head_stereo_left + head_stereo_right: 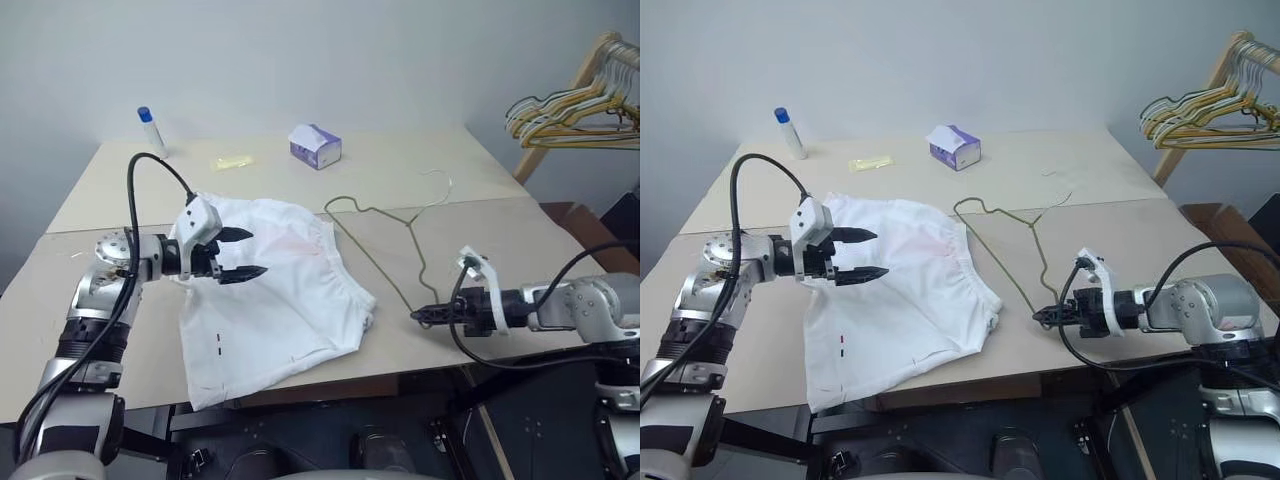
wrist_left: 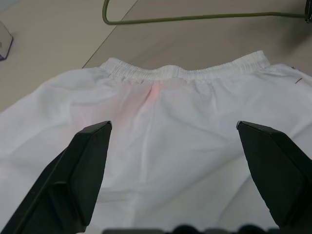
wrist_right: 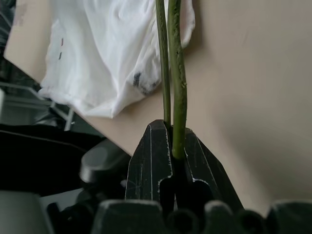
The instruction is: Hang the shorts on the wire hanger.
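Thin white cloth was what I had under my left gripper point(image 1: 243, 253): the shorts point(image 1: 285, 300) lay flat on the table point(image 1: 480, 225), directly beneath its wide-open, empty fingers, with the gathered waistband just ahead of the tips. My right gripper point(image 1: 420, 315) was clamped shut on one corner of the wire hanger point(image 1: 385, 262), whose thin frame ran from those jaws along the tabletop beside the shorts. I judged the fabric light, limp and apt to bunch or slide, so the elastic waistband seemed the firmest place to pinch, while the springy wire might twist if gripped only at that corner.
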You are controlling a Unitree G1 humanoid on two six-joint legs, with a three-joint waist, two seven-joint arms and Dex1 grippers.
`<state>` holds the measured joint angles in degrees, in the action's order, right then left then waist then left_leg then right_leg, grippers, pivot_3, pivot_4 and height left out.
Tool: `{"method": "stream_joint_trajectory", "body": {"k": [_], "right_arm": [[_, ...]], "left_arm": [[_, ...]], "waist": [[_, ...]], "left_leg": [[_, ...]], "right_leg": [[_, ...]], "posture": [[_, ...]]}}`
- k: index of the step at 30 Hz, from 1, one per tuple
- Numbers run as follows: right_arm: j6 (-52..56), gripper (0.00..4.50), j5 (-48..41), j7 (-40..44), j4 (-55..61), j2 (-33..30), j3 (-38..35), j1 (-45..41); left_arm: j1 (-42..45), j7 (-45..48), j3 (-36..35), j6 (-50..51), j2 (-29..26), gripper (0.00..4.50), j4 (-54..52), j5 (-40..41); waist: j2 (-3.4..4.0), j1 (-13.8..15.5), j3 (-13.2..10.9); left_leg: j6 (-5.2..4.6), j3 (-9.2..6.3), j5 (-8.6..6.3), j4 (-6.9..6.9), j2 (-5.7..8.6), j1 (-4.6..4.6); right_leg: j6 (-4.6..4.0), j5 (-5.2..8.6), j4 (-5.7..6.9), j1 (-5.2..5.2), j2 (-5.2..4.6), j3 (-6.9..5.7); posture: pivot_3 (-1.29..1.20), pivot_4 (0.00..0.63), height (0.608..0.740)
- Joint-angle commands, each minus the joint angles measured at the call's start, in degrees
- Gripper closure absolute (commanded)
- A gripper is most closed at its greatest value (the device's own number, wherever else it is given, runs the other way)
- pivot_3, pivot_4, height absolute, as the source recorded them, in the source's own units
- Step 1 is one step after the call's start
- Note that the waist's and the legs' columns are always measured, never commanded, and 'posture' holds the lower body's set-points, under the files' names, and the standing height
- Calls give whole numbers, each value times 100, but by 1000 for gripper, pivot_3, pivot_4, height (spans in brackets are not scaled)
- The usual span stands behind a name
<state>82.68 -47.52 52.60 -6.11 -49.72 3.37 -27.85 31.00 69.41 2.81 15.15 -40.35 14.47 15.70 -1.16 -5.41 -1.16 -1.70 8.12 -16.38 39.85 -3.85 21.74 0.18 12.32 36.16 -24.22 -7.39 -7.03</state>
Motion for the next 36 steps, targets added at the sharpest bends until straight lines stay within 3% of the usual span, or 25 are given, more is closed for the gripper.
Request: {"method": "stream_joint_trajectory", "body": {"k": [1, 10, 19, 29, 36], "right_arm": [[87, 4500, 213, 591, -849, -165, 454, -363], [-730, 4500, 1069, 1436, -2129, 91, 1208, -1017], [-944, 4500, 1383, 2096, -2072, 230, 1505, -1191], [-1479, 4500, 2130, 2355, -2840, 312, 1760, -1546], [-1908, 4500, 2645, 3265, -3061, 292, 2372, -1813]], "left_arm": [[-146, 30, 30, -39, -51, 65, -348, -16], [-386, -113, -95, 138, -89, 65, -653, 107], [-518, -183, -140, 163, -82, 65, -741, 122], [-602, -278, -120, 159, -43, 65, -793, 90], [-597, -312, -136, 116, -22, 65, -768, 89]], "waist": [[0, 1, 0], [2, 40, 0], [2, 163, 1], [3, 197, 1], [3, 194, 1]], "left_leg": [[0, 1, 0, 0, 0, -2], [5, 3, 3, 2, 0, 3], [36, 3, 21, 4, 0, 6], [40, 4, 23, 5, 1, 8], [56, 5, 32, 5, 1, 9]], "right_leg": [[-1, 0, 0, 0, 0, 2], [0, -1, 4, -6, 0, 2], [0, -1, 4, -6, 0, 0], [-1, -1, 4, -8, 0, -1], [-1, -1, 6, -9, 0, -2]], "posture": [[-68, 0, 740], [-45, 0, 740], [-31, 0, 740], [-25, 0, 740], [-17, 0, 740]]}}
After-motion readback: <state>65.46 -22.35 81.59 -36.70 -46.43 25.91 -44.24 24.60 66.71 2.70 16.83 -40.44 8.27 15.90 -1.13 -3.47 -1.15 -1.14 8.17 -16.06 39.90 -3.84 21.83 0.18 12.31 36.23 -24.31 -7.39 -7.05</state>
